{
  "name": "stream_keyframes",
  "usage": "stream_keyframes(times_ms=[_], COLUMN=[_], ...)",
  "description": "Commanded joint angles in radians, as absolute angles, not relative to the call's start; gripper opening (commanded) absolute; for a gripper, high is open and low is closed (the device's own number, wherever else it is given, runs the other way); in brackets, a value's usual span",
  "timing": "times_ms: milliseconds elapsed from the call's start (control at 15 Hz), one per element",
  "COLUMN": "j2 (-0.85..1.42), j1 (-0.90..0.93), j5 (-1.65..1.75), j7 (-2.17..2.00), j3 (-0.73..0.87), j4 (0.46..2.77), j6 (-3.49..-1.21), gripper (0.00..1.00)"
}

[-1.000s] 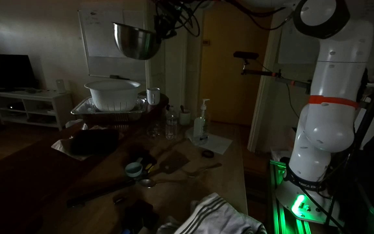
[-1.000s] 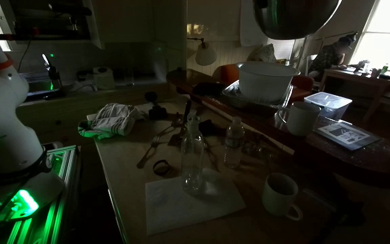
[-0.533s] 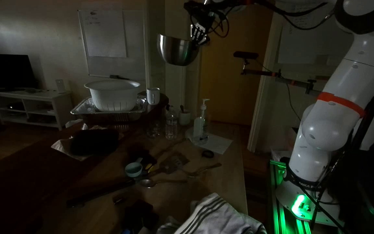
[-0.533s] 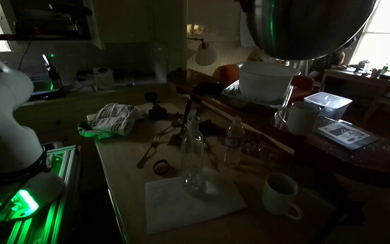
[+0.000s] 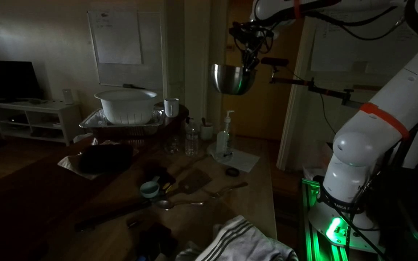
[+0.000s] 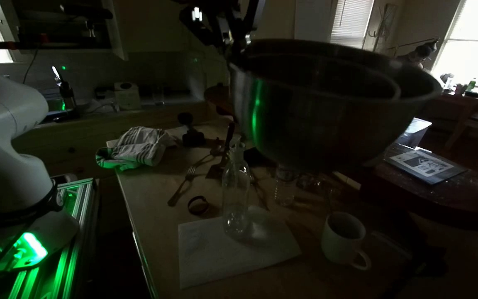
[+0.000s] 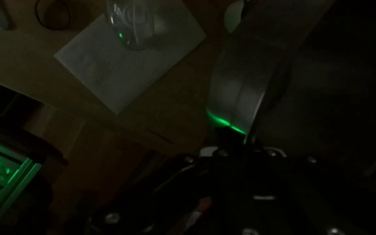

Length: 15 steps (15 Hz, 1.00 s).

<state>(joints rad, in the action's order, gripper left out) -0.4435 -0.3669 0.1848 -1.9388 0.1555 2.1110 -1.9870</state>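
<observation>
- Dim room: a pale wall [image 5: 56, 43] stands behind, and a light wooden table [image 6: 156, 232] gets weak daylight from a bright window [image 6: 471, 45].
- Just 1 white, jointed robot arm [image 5: 368, 145] shows.
- Its black, 2-fingered gripper [image 5: 249, 67] is nearly closed, pinching the thin rim of a shiny, round, silver metal bowl [image 5: 229, 81].
- That bowl hangs in the air, higher than the table, mouth up and close to level.
- Main relation: the grip sits at the bowl's edge, on the side toward the arm's white base [image 5: 319, 221], so in both exterior views nearly all of the bowl lies beyond the gripper, away from that base.
- Being round, the bowl has no long axis; in the wrist view its outer wall curves away from the grip and its dark hollow lies to the right.
- Outside that wall, lower down, a white, square-cornered paper sheet [image 7: 109, 71] lies on the table with a clear, narrow-necked bottle [image 6: 235, 195] upright on it; a white ceramic mug [image 6: 342, 241] stands near.
- Whether the bowl hangs directly over any of these, I cannot tell.
- Farther off, a deep white tub [image 5: 125, 108] sits in a silver foil tray [image 5: 85, 125].
</observation>
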Motion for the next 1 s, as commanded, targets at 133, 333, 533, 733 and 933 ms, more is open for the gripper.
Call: stream_keyframes(times_ms=[133, 333, 533, 733, 933], j2=[-0.412, -0.373, -0.356, -0.360, -0.386], j1=[-0.442, -0.419, -0.428, -0.439, -0.440], j5=[0.157, 0.133, 0.150, 0.235, 0.347], j7=[-2.017, -1.988, -1.976, -2.087, -2.252], j3=[0.233, 0.238, 0.242, 0.184, 0.127], j4=[2.191, 2.183, 2.207, 2.232, 2.319], j6=[-2.055, -2.075, -2.044, -2.075, -2.102], gripper=[0.04, 0.04, 0.14, 0.04, 0.04])
